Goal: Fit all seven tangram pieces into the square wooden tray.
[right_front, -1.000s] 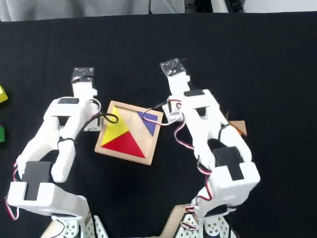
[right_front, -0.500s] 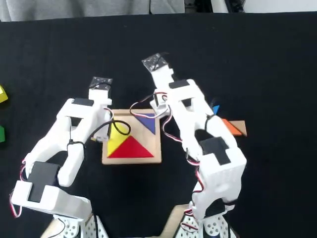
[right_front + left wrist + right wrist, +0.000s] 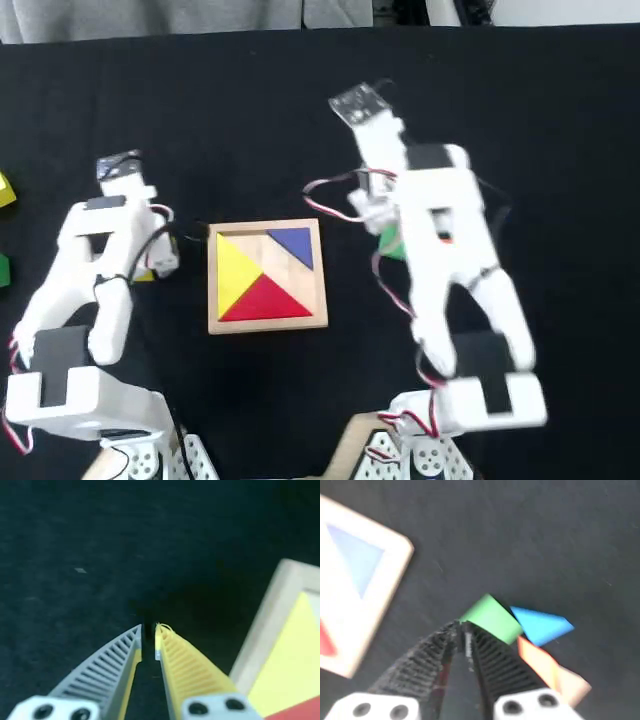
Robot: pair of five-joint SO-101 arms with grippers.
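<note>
The square wooden tray (image 3: 267, 326) lies between the two arms, its sides squared to the table. A yellow triangle (image 3: 237, 273), a red triangle (image 3: 268, 299) and a blue triangle (image 3: 294, 243) lie in it. My left gripper (image 3: 148, 628) is shut and holds nothing, over the black cloth just left of the tray's rim (image 3: 265, 615). My right gripper (image 3: 461, 626) is shut too, its tips at the edge of a loose green square (image 3: 492, 617). A light blue triangle (image 3: 540, 625) and an orange piece (image 3: 547, 670) lie against that square, right of the tray.
A yellow piece (image 3: 5, 190) and a green piece (image 3: 3, 268) lie at the table's far left edge. The right arm (image 3: 450, 250) hangs over the loose pieces and hides most of them in the high view. Black cloth covers the table.
The tray turned from a tilted position to square with the table. The left arm drew back to the left of it. The right arm swung right, over the loose pieces.
</note>
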